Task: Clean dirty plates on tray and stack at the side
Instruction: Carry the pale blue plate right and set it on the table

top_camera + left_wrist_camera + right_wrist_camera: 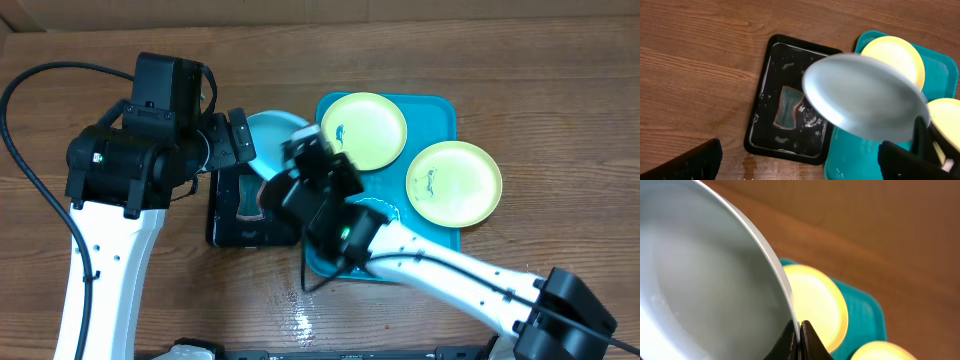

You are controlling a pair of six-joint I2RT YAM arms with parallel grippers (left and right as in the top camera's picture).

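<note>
Two yellow-green plates with small blue smudges lie on the turquoise tray [440, 108]: one at the back left [363, 131], one at the right [453, 182]. My right gripper [298, 148] is shut on the rim of a third plate [266, 134] and holds it tilted in the air over the tray's left edge and the black tray. This plate looks pale grey-blue in the left wrist view [860, 100] and in the right wrist view [705, 280], where the jaws [800, 330] pinch its edge. My left gripper [236, 140] is open and empty next to the held plate; its fingers [800, 156] are wide apart.
A smaller black tray [222, 222] left of the turquoise tray holds water and a dark sponge [787, 107]. Wet patches show on the wooden table near the front [300, 318]. A black cable loops at the far left [20, 110].
</note>
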